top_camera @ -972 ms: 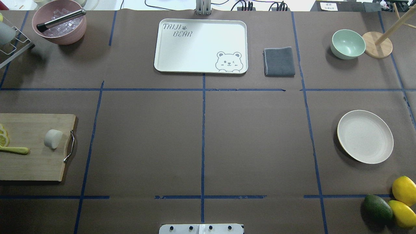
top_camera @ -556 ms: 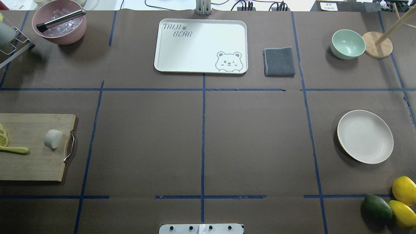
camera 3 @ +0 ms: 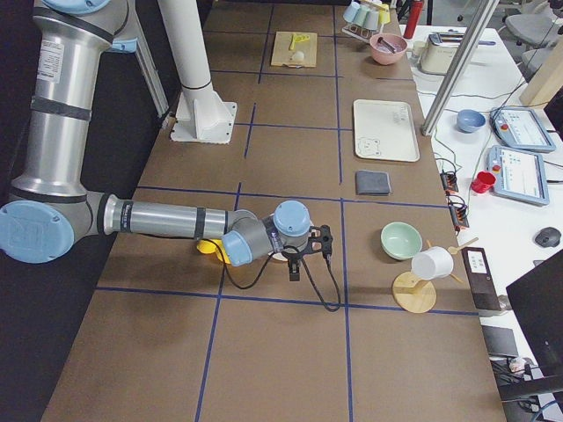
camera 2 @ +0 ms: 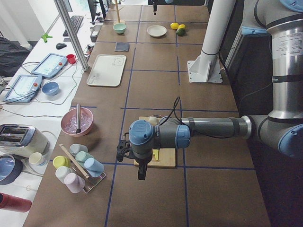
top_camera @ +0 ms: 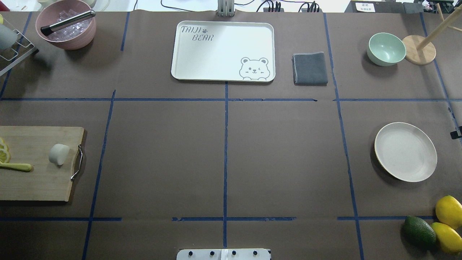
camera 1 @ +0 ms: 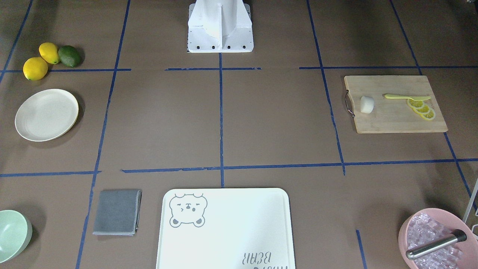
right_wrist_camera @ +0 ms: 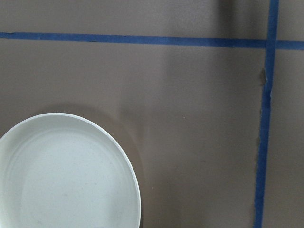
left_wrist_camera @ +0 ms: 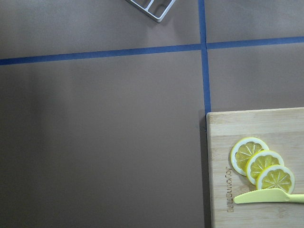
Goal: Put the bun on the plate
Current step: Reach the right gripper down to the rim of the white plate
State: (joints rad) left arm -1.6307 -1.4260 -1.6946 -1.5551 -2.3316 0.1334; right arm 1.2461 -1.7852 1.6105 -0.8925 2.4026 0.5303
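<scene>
The bun [top_camera: 59, 154] is a small white lump lying on a wooden cutting board [top_camera: 39, 180] at the table's left edge, also seen in the front-facing view as the bun [camera 1: 366, 104]. Far across the table on the right sits the empty cream plate [top_camera: 405, 151], whose rim [right_wrist_camera: 128, 161] fills the lower left of the right wrist view. My left gripper [camera 2: 141, 174] hangs beyond the board's outer end, over the bare table. My right gripper [camera 3: 295, 271] hovers just outside the plate. I cannot tell whether either gripper is open or shut.
Lemon slices [top_camera: 4, 150] and a yellow knife [top_camera: 16, 166] share the board. At the back stand a pink ice bowl [top_camera: 66, 25], a white bear tray [top_camera: 223, 50], a grey cloth [top_camera: 310, 68], a green bowl [top_camera: 386, 48] and a wooden stand [top_camera: 418, 49]. Lemons and an avocado [top_camera: 419, 231] lie front right.
A small dark part of the right arm now shows at the overhead view's right edge, beside the plate. Bun, plate and everything else are unmoved.
</scene>
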